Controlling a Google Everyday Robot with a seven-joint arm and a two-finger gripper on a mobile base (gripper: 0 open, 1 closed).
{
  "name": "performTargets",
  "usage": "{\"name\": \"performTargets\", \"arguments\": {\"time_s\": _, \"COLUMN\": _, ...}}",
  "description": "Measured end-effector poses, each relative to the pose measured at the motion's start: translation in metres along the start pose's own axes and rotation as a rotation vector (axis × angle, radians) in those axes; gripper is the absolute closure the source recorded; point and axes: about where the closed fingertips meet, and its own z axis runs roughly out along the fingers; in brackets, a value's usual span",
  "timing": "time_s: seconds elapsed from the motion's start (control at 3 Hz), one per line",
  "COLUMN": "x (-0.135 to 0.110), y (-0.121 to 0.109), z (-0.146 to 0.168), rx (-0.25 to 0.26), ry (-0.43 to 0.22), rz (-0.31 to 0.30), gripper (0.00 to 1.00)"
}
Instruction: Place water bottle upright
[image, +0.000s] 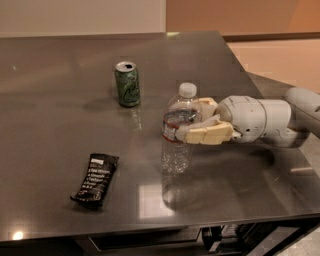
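Observation:
The water bottle (176, 150) is clear ribbed plastic with a white cap and a red and white label band. It is held upright just above the dark table (60, 70), right of centre. My gripper (186, 122) reaches in from the right and its tan fingers (207, 134) are closed around the bottle's upper body at the label. The near finger lies across the front of the bottle; the far finger shows behind it. The white arm runs off to the right edge.
A green soda can (127, 84) stands upright behind and left of the bottle. A black snack bar wrapper (96, 180) lies flat at the front left. The table's right edge (260, 95) runs diagonally behind the arm, and the front edge is close below.

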Motion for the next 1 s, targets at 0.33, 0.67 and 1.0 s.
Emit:
{"name": "performTargets", "arguments": {"time_s": 0.33, "x": 0.0053, "y": 0.0017, "z": -0.0004, "rx": -0.01, "ry": -0.008, "rz": -0.005, "gripper": 1.0}}
{"name": "performTargets", "arguments": {"time_s": 0.67, "x": 0.0106, "y": 0.001, "z": 0.0001, "rx": -0.018, "ry": -0.007, "rz": -0.006, "gripper": 0.82}}
{"name": "performTargets", "arguments": {"time_s": 1.0, "x": 0.0138, "y": 0.0009, "z": 0.0018, "rx": -0.028, "ry": 0.006, "rz": -0.008, "gripper": 0.59}}
